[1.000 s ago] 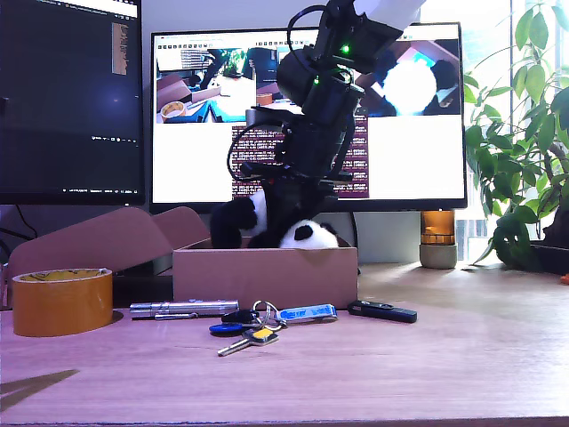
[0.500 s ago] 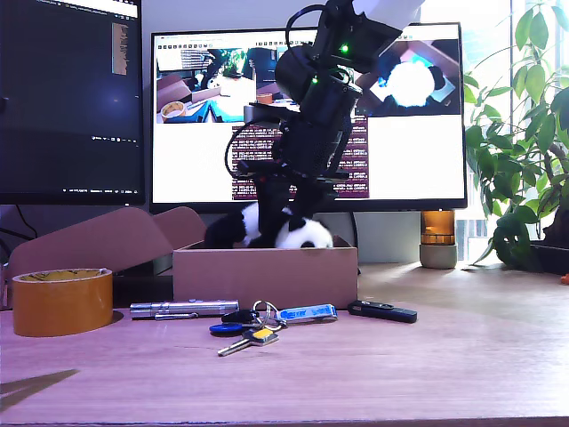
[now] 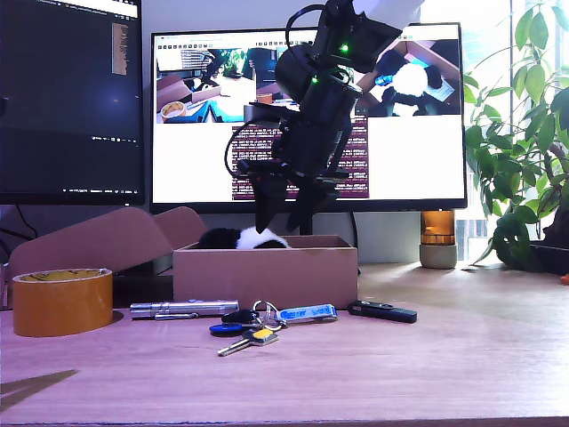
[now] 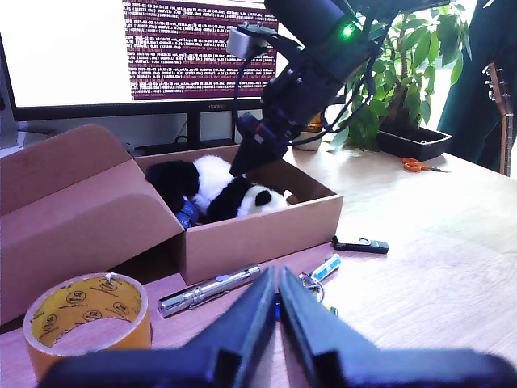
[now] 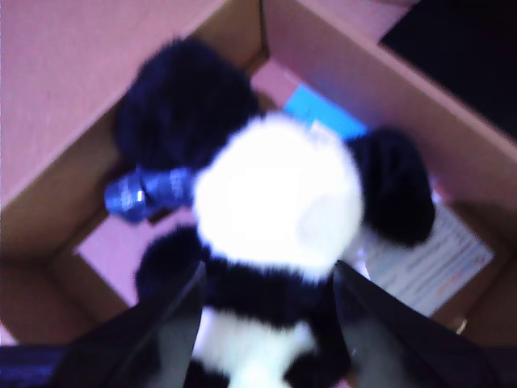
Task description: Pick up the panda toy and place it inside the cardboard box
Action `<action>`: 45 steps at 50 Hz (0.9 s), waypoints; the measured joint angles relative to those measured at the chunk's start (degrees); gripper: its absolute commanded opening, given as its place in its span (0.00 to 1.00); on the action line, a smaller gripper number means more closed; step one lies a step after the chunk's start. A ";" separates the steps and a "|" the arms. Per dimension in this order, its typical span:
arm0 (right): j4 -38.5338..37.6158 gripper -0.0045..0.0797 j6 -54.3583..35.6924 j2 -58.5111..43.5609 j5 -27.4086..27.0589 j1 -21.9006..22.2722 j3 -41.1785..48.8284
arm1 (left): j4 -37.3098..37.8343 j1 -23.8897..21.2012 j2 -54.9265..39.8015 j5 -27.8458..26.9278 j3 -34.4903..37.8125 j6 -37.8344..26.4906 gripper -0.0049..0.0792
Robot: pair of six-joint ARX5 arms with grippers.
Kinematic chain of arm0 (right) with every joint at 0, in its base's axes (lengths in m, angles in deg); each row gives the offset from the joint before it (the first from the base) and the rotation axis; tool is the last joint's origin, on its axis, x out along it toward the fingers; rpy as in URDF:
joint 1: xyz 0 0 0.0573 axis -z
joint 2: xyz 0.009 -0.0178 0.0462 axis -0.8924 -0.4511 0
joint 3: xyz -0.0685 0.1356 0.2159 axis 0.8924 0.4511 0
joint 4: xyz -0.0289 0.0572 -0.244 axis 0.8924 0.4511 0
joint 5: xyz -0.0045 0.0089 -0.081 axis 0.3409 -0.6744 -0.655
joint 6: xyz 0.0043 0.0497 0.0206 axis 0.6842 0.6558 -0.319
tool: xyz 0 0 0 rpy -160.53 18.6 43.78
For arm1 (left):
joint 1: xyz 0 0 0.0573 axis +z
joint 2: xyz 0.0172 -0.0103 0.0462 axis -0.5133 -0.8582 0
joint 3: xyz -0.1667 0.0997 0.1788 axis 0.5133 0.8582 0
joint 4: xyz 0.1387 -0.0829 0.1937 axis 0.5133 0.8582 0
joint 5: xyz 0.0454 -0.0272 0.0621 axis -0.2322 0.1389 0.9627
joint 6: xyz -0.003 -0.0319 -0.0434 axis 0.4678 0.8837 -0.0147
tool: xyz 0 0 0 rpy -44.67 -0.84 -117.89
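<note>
The panda toy lies inside the cardboard box, only its fluffy top showing over the front wall in the exterior view. My second gripper hangs open just above it, holding nothing. In the second wrist view its fingers stand apart on either side of the panda toy, which rests on the floor of the cardboard box. In the first wrist view my first gripper is shut and empty, low over the desk in front of the cardboard box. The same view shows the panda toy and my second gripper.
A tape roll sits at the exterior view's left, beside the box's open lid flap. A flashlight, keys and a black stick lie in front of the box. Monitors stand behind. A plant is at that view's right.
My second gripper held the panda above the box rim, lowered it, then opened. The panda has dropped into the box and the fingers now hang above it.
</note>
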 measured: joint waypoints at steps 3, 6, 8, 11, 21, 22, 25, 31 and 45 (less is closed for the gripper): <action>1.25 0.55 0.00 0.00 0.00 0.00 0.00 | 0.00 0.00 0.00 0.00 0.00 0.00 0.04; 2.29 0.45 0.00 0.00 0.00 0.00 0.00 | 0.02 0.00 0.00 0.00 0.00 0.00 0.04; 2.89 0.36 0.00 0.02 0.00 0.00 0.00 | 0.00 0.00 0.00 0.00 0.00 0.00 0.04; 3.78 0.19 0.00 0.09 0.00 0.00 0.00 | 0.00 0.00 0.00 -0.02 0.00 0.00 0.04; 4.74 0.05 0.00 1.70 0.00 0.00 0.00 | 0.00 0.00 0.00 0.00 0.00 0.00 0.04; 4.59 0.05 0.02 2.08 0.00 0.00 0.00 | 0.00 0.00 0.00 0.00 0.00 0.00 0.04; 3.78 0.05 0.04 3.21 0.00 0.00 0.00 | 0.00 0.00 0.00 0.00 0.00 0.00 0.04; 2.40 0.05 0.66 5.18 0.00 0.00 -0.11 | 0.00 0.00 0.00 0.00 0.00 0.00 0.04; 1.77 0.05 1.73 5.46 0.00 0.00 -0.22 | 0.07 0.00 0.00 0.00 0.00 0.00 0.04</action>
